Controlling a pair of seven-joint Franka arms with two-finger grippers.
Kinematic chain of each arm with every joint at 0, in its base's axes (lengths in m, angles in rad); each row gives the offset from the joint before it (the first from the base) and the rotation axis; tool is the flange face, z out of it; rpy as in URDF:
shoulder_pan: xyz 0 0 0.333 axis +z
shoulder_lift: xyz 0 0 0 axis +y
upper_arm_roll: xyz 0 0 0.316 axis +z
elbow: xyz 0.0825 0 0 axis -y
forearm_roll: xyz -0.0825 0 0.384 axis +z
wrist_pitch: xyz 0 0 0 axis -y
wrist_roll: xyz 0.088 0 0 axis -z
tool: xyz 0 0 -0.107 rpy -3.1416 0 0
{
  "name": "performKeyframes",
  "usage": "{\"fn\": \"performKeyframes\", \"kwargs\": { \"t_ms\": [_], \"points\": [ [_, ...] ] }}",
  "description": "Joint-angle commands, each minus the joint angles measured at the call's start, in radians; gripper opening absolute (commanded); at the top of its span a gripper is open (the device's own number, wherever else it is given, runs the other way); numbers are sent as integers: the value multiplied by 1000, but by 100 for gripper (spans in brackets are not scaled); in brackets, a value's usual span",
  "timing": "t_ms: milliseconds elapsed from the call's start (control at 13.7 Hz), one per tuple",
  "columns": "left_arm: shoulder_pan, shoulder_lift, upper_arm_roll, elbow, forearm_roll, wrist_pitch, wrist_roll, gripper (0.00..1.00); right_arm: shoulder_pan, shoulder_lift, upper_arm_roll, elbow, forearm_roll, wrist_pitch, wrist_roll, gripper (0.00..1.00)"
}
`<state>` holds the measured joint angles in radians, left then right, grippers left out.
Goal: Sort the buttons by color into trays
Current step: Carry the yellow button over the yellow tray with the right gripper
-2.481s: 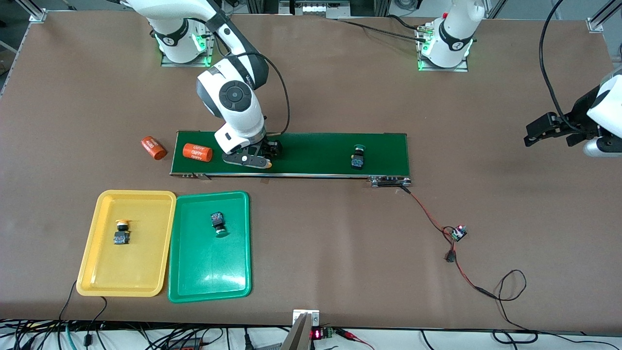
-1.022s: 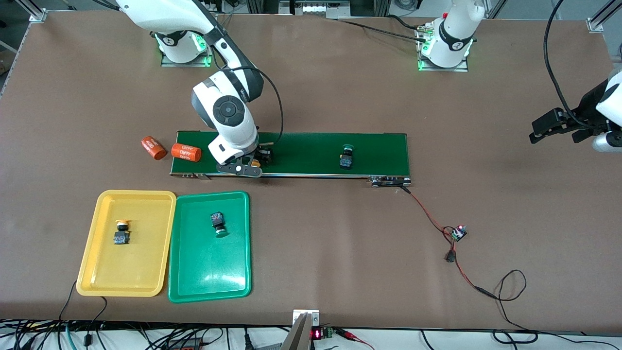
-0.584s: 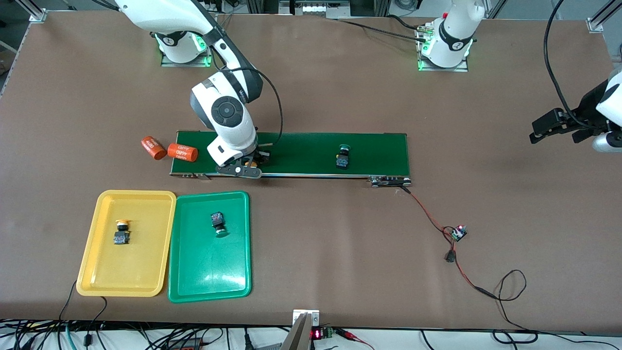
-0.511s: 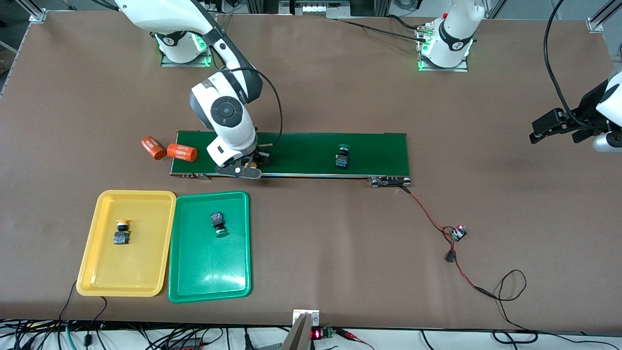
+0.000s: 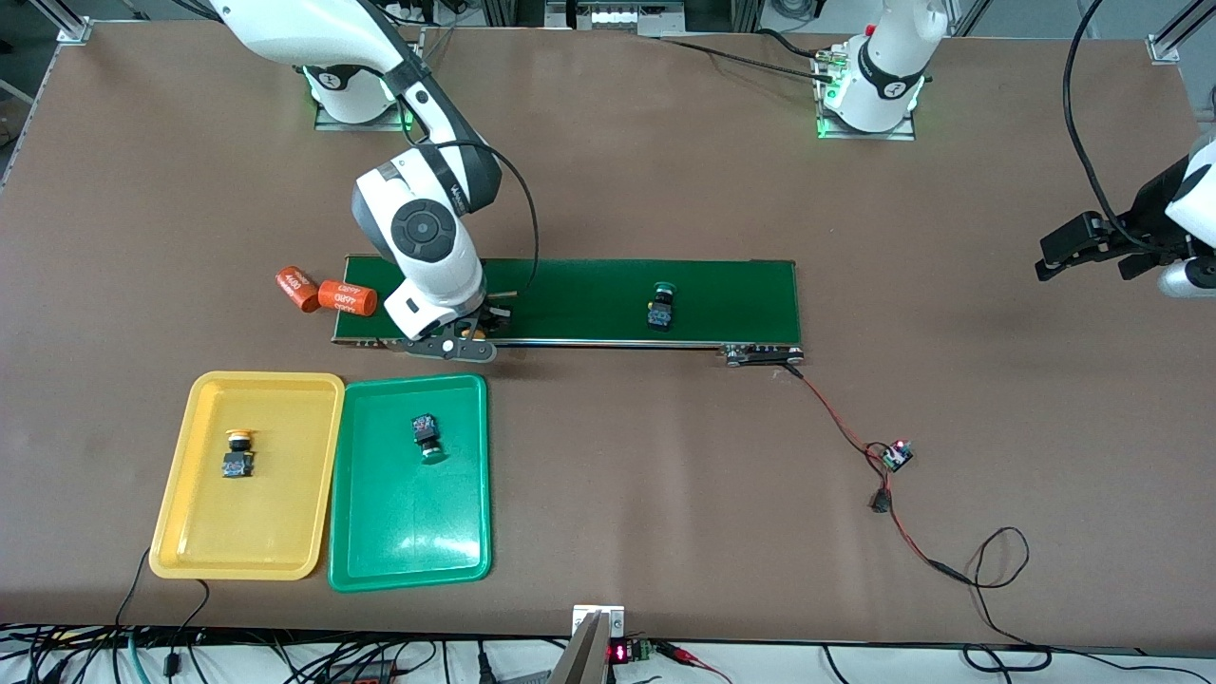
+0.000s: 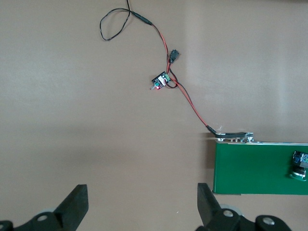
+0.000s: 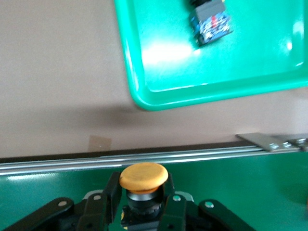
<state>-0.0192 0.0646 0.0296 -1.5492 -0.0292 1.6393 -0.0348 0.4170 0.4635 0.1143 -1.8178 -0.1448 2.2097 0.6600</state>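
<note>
My right gripper (image 5: 465,334) is shut on a yellow-capped button (image 7: 144,177), low over the edge of the dark-green belt (image 5: 589,290) nearer the front camera. The cap sticks out past the fingers (image 7: 113,197). A green-capped button (image 5: 660,306) sits on the belt toward the left arm's end. The yellow tray (image 5: 190,532) holds one yellow-capped button (image 5: 238,453). The green tray (image 5: 475,475) beside it holds one green-capped button (image 5: 427,435). My left gripper (image 5: 1083,249) waits open and empty over bare table at the left arm's end.
Two orange cylinders (image 5: 298,288) (image 5: 348,297) lie touching at the belt's end toward the right arm. A red-black wire runs from the belt's motor end to a small circuit board (image 5: 896,454) and loops on the table.
The right gripper closed on the yellow-capped button and carried it toward the belt's nearer edge. The green-capped button rode the belt toward the right arm's end; one cylinder slid against the other.
</note>
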Motion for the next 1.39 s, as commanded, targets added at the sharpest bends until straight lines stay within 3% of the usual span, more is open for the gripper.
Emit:
{"fn": "performKeyframes", "kwargs": {
  "t_ms": [0, 146, 511, 803, 1314],
  "points": [
    [4, -6, 7, -8, -23, 7, 9, 100, -6, -17, -56, 95, 4, -126, -124, 28],
    [16, -5, 6, -8, -25, 7, 9, 100, -12, -25, -105, 159, 1, -179, -204, 28],
    [18, -5, 6, -8, -25, 7, 9, 100, -98, -29, -180, 164, -15, -163, -514, 27],
    [18, -5, 6, -8, -25, 7, 9, 100, -179, 21, -182, 147, -186, -55, -537, 27],
    [18, -5, 6, -6, -25, 8, 9, 100, -276, 162, -182, 146, -210, 182, -525, 27]
  ]
}}
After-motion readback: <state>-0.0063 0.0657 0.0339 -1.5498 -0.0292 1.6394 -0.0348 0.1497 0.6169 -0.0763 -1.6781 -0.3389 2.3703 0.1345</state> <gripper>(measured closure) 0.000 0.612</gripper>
